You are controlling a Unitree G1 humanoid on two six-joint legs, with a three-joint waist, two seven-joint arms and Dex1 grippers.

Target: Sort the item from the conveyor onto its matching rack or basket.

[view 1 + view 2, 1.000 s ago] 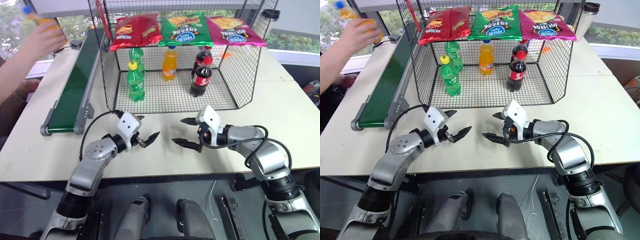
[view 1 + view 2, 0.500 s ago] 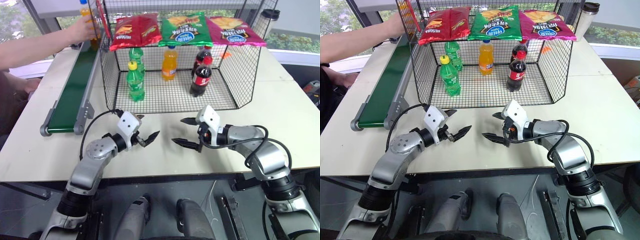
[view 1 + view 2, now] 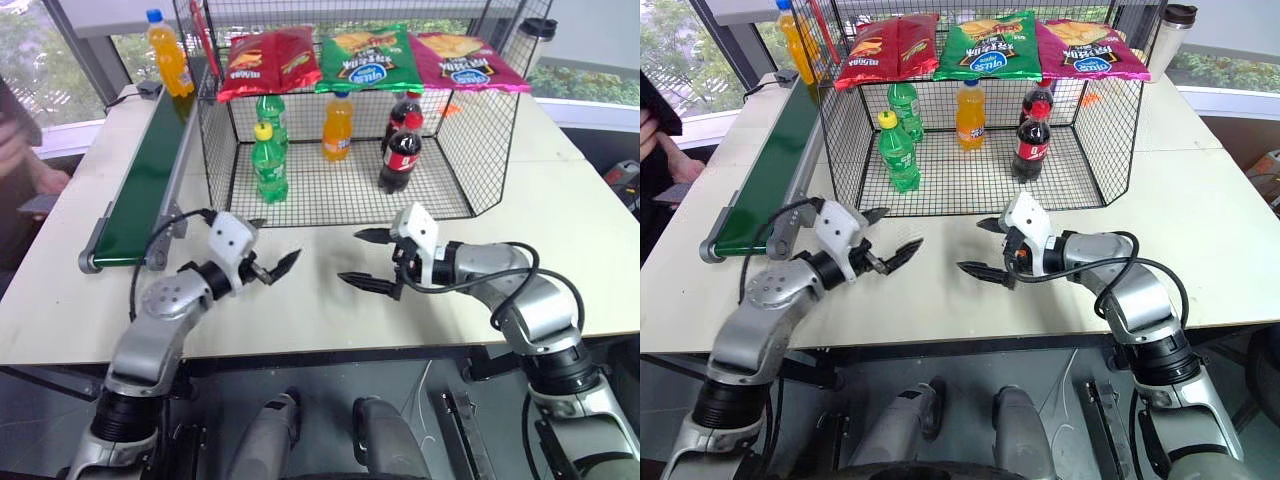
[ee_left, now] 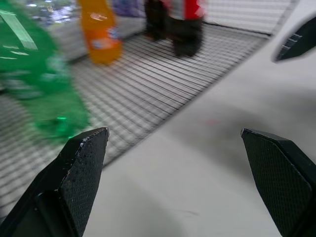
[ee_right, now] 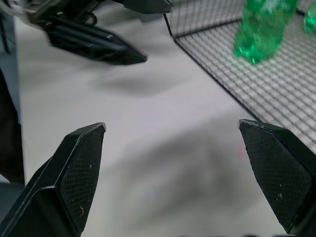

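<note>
At the conveyor's (image 3: 140, 200) far end stands the orange soda bottle (image 3: 170, 55), well apart from both wide-open, empty grippers

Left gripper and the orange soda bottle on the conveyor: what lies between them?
In the left eye view, bare green conveyor belt separates the open left gripper from the orange soda bottle.

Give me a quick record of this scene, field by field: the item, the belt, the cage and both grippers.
item: orange soda bottle, upright on the far end of the belt
belt: green conveyor, left of the cage
cage: black mesh cage holding two green bottles, one orange bottle, two cola bottles
cage top: three chip bags
left gripper: open, empty, above the table
right gripper: open, empty, above the table
</note>
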